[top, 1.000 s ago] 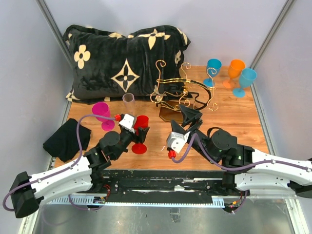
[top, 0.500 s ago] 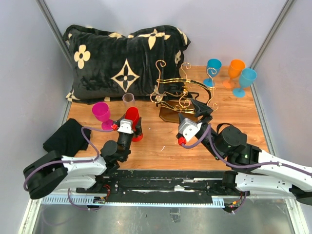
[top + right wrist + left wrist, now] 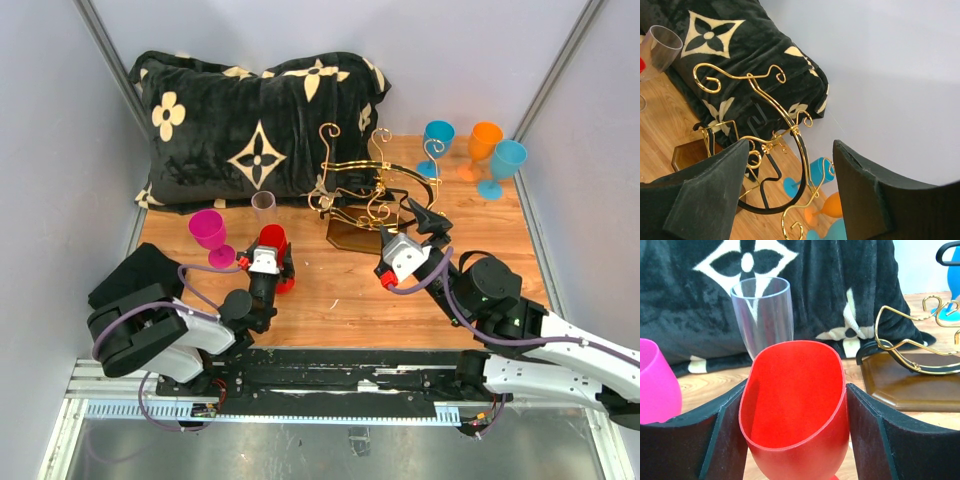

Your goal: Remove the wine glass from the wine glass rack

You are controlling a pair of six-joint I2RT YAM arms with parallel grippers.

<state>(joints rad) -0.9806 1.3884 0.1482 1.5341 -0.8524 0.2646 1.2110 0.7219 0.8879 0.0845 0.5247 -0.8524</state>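
Your left fingers (image 3: 695, 440) are clamped on the bowl of the red glass (image 3: 795, 405), one pad against each side, and the glass stands upright between them. It is over the bench (image 3: 480, 250), left of the rack (image 3: 372, 197) and well apart from it. The pink glass (image 3: 207, 228) and the clear glass (image 3: 762, 310) are near it. These views do not show whether its foot rests on the wood or hangs just above it.

Your right fingers (image 3: 705, 200) are spread wide with nothing between them. They hover close to the rack's right side. In the wrist view the gold wire lies ahead of them, not between the pads.

No glass shows on any arm or scroll of the rack, from overhead or from the right wrist. I judge the main step done: the red glass is off the rack and in your grasp. The blue glasses (image 3: 437, 135) and the orange glass (image 3: 485, 140) seem to stand on the bench at the far right, beyond the rack and not on it, so nothing more looks due to come off.

What is left looks small:
- Settle the red glass on its foot, if it is not down yet.
- Let go of it.
- Draw the left arm clear.

Go gently, since the foot is narrow, the bowl sits high, and the pink glass is near.
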